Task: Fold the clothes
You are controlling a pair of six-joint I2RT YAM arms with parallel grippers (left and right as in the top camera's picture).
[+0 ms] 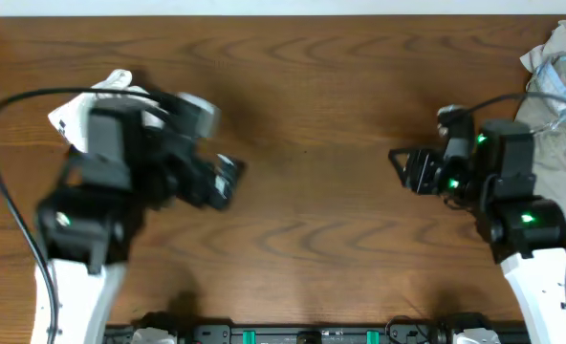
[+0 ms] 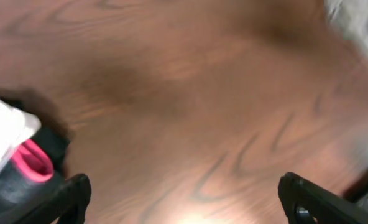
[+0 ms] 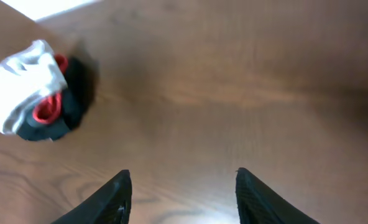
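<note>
Left claw (image 2: 184,186) wide, empty | right claw (image 3: 182,176) half open, empty | clothes (image 3: 38,93) near table (image 3: 234,93) edge

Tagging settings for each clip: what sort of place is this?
Probably a robot test bench: a wood-grain table, a left arm and a right arm based at its near edge, plus a crumpled khaki-beige garment and a white-and-black bundle.

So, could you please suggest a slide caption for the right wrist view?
Open right hand over wooden table, bundled white-black-red clothes at far left.
</note>
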